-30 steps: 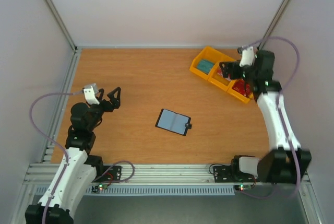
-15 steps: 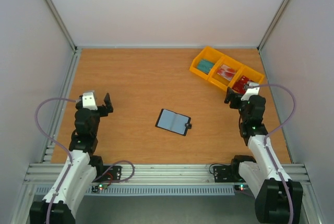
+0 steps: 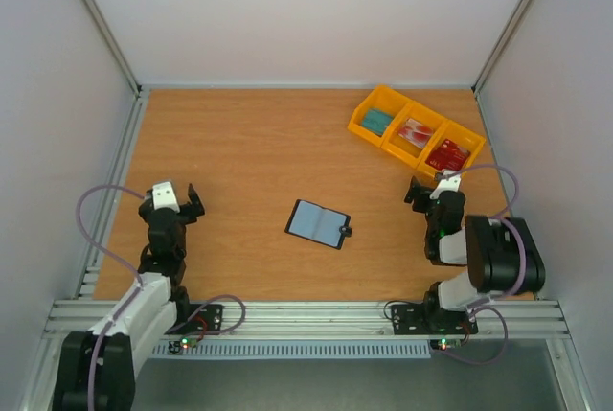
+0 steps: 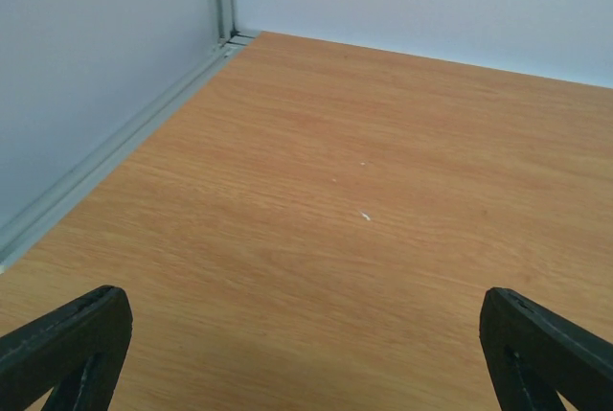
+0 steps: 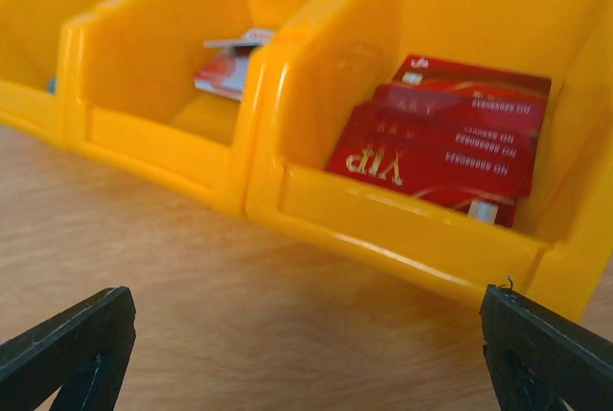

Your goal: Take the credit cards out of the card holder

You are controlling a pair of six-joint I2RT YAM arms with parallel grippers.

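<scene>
My left end effector gapes wide, empty, low over the tabletop. Right end effector same, facing yellow tray. Red credit cards stacked in its end compartment. Card holder flat mid-tabletop, probably unfolded.

Card holder flat on table, centre — red credit cards in yellow tray, rt compartment.

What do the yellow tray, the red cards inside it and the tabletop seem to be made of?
Yellow tray: likely moulded plastic, glossy, with rounded rims. Red cards: probably thin plastic, shiny, with printed lettering and numbers. Tabletop: wood grain, smooth satin surface; solid wood or laminate, I cannot tell.
</scene>
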